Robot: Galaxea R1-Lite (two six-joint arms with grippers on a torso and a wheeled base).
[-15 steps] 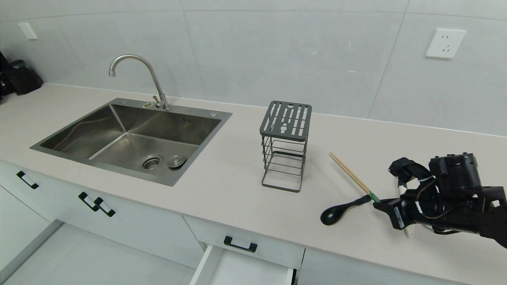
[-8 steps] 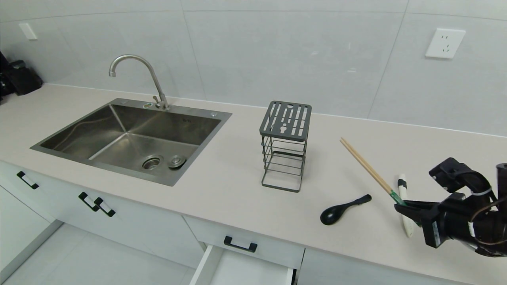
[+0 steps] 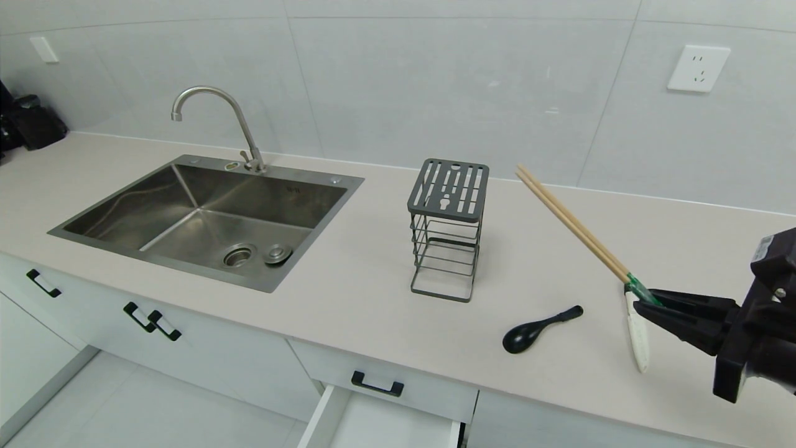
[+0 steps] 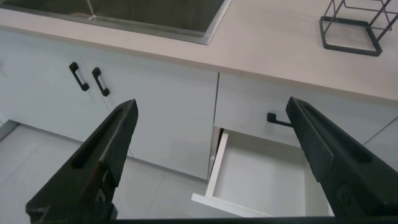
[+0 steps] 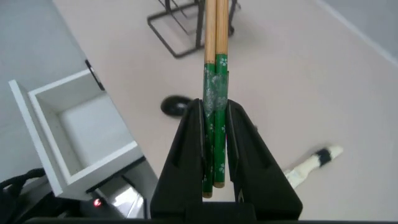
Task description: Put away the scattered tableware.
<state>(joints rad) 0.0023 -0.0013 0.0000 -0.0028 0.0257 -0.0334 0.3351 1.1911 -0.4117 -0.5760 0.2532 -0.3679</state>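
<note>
My right gripper (image 3: 653,300) is shut on the green end of a pair of wooden chopsticks (image 3: 572,224), held in the air above the counter's right side and slanting up toward the rack. In the right wrist view the chopsticks (image 5: 216,62) run straight out from the gripper (image 5: 216,155). A black spoon (image 3: 540,330) lies on the counter left of the gripper. A white utensil (image 3: 637,336) lies just under the chopsticks' green end. The dark wire rack (image 3: 449,230) stands mid-counter. My left gripper (image 4: 211,107) hangs open in front of the cabinets, holding nothing.
A steel sink (image 3: 205,218) with a faucet (image 3: 217,118) takes the counter's left. Below the counter edge a white drawer (image 3: 373,426) stands pulled open, also the drawer (image 4: 261,180) in the left wrist view. A wall socket (image 3: 698,67) sits at the upper right.
My right gripper has lifted the chopsticks off the counter and drawn back to the right. Their free ends now point higher. The spoon and white utensil stay put.
</note>
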